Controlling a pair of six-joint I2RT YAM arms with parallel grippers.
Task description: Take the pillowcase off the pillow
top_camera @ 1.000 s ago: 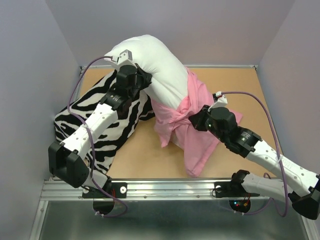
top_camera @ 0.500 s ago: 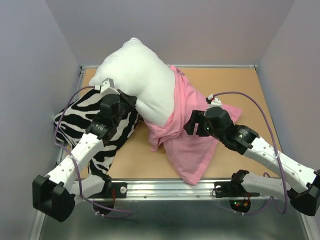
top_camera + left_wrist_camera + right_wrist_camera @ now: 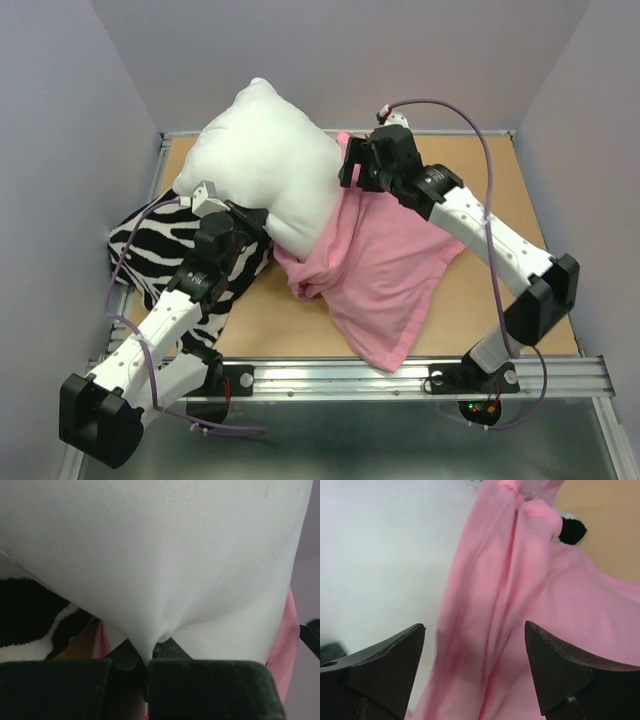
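Pillowcase, top view: the pink pillowcase (image 3: 385, 270) is mostly off and spread over the surface (image 3: 500, 200), but its bunched mouth wraps the near-right end of the pillow (image 3: 265, 165).
Pillow, top view: white and plump, propped half on the zebra pillow (image 3: 160, 250), at the far left of the pink.
Arms, top view: the left end effector (image 3: 250, 222) is at the pillow's lower edge. The right end effector (image 3: 358, 165) hangs over the pink edge next to the pillow.
Zebra risk, top view: it's touching the white one, so a pull to the left might drag it along.
Left grip, left wrist view: clamped tight on just a small pinch of white cover. Risk imo: a bite that thin slips once the pull loads it, and the pillow flops back into the case.
Right grip, right wrist view: fingers (image 3: 385, 665) are spread wide and holding nothing, with pink folds right beneath and white pillow to the left. Risk: closing here could catch pillow along with pink fabric, so both drag together instead of separating.
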